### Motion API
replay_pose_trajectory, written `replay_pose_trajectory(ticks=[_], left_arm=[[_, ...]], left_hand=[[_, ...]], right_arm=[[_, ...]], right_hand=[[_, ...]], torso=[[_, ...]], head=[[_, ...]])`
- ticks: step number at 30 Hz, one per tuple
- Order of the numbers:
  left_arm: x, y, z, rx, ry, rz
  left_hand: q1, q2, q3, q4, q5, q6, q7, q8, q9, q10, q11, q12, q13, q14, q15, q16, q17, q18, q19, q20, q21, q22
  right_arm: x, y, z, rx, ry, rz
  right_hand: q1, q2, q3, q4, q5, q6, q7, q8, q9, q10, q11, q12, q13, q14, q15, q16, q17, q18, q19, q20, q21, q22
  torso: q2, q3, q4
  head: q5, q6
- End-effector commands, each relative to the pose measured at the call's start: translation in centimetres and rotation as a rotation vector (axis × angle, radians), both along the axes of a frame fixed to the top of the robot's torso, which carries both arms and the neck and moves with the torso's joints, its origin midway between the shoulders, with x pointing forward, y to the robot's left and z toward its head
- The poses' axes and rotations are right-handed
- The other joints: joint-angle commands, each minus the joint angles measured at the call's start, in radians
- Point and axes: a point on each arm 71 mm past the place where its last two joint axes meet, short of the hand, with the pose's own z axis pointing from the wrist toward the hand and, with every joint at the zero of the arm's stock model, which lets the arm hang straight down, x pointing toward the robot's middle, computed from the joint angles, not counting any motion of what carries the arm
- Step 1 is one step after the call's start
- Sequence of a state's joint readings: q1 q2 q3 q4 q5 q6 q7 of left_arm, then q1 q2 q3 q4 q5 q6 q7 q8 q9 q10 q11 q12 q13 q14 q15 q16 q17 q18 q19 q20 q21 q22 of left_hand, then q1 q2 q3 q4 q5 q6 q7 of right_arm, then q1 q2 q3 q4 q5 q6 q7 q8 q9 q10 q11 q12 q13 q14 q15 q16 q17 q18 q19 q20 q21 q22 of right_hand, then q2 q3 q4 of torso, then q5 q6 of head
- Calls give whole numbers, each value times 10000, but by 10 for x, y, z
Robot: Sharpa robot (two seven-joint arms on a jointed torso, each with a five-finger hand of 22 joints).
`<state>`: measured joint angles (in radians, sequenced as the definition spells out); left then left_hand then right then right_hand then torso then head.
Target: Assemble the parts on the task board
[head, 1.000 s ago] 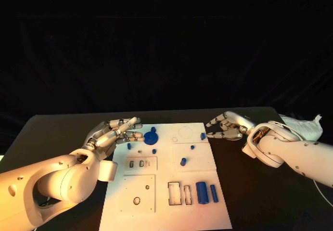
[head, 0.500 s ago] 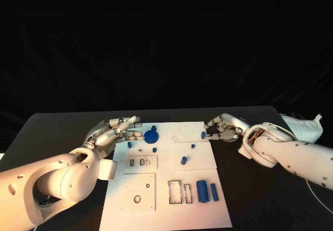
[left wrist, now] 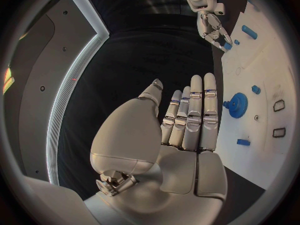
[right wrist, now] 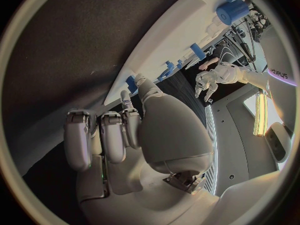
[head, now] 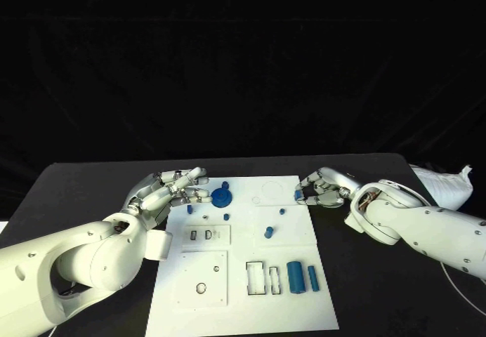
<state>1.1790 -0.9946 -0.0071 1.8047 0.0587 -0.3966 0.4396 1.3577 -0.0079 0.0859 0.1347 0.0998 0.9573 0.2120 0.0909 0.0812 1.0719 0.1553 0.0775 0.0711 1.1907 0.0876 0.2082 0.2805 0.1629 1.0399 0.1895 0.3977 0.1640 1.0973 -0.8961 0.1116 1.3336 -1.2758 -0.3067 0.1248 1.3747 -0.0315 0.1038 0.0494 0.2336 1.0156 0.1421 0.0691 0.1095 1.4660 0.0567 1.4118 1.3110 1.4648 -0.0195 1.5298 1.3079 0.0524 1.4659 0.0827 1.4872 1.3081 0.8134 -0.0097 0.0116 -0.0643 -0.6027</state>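
Left hand [head: 170, 191] sits at the far-left edge of the task board [head: 293, 295], fingers extended and apart, holding nothing, fingertips just short of the blue gear [head: 221, 196]. Right hand [head: 324, 188] is at the board's far-right edge with fingers curled around a small blue peg [head: 299, 196]; fingertips look to be touching it, but I can't tell if it's actually gripped. Other blue parts lie on the board: a short peg [head: 268, 232] mid-board, two cylinders [head: 295, 276] near the front.
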Motion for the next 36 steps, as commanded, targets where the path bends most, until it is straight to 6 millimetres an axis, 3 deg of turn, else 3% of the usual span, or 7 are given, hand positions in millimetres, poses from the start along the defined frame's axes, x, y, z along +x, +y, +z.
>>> replay_pose_trajectory(ticks=[1, 21, 28, 32, 36], left_arm=[[-1, -2, 1, -122, -32, -214], [-1, -3, 1, -129, 3, -267], [-1, -2, 0, -116, 23, -261], [-1, -2, 0, -107, 29, -249], [-1, -2, 0, -100, 33, -236]], left_hand=[[28, 93, 14, -70, 27, -11, 11, -68, -10, 4, -13, -68, 13, 16, 33, -53, 9, 187, -1, 46, 48, -15], [54, 77, 18, -112, 24, -9, 21, -78, -12, 9, -10, -74, 13, 17, 32, -69, 30, 188, -2, 46, 49, -17], [58, 73, 18, -122, 23, -12, 26, -83, -13, 7, -7, -77, 13, 16, 33, -74, 36, 188, -3, 46, 49, -18], [56, 75, 18, -123, 22, -14, 32, -86, -14, 5, -5, -79, 12, 16, 34, -77, 40, 188, -3, 46, 49, -18], [56, 75, 18, -123, 22, -14, 32, -86, -14, 5, -5, -79, 12, 16, 34, -77, 40, 188, -3, 46, 49, -18]], right_arm=[[0, 2, -2, -165, 94, 102], [2, 8, -3, -131, 114, 118], [2, 8, -2, -78, 46, 68], [2, 8, -1, -7, -77, 18], [1, 10, 1, 142, -236, -12]], right_hand=[[149, 56, 183, -37, -91, 150, -15, 54, 24, 212, -39, 59, 1516, 877, -23, 32, 1771, -151, 282, 3, 38, 841], [96, 79, 434, -124, -176, 245, -29, 1, 4, 243, -54, 101, 1552, 885, -39, 43, 1802, -156, 290, -23, 45, 860], [184, 302, 818, -256, -203, 760, -218, 226, 105, 267, -206, 135, 1582, 889, -143, 47, 1818, -158, 301, -90, 55, 884], [242, 473, 1127, -418, -503, 1216, -430, 490, 257, 286, -384, 142, 1593, 893, -296, 53, 1838, -159, 307, -223, 57, 894], [219, 510, 1236, -484, -576, 1320, -498, 576, 326, 291, -442, 136, 1592, 897, -351, 57, 1853, -162, 314, -281, 61, 906]], torso=[[-1, 7, 3], [-3, 3, 10], [-2, 5, -1], [-3, 11, 11], [-1, 8, 11]], head=[[-7, 7], [18, -19], [32, -32], [22, -41], [47, -65]])
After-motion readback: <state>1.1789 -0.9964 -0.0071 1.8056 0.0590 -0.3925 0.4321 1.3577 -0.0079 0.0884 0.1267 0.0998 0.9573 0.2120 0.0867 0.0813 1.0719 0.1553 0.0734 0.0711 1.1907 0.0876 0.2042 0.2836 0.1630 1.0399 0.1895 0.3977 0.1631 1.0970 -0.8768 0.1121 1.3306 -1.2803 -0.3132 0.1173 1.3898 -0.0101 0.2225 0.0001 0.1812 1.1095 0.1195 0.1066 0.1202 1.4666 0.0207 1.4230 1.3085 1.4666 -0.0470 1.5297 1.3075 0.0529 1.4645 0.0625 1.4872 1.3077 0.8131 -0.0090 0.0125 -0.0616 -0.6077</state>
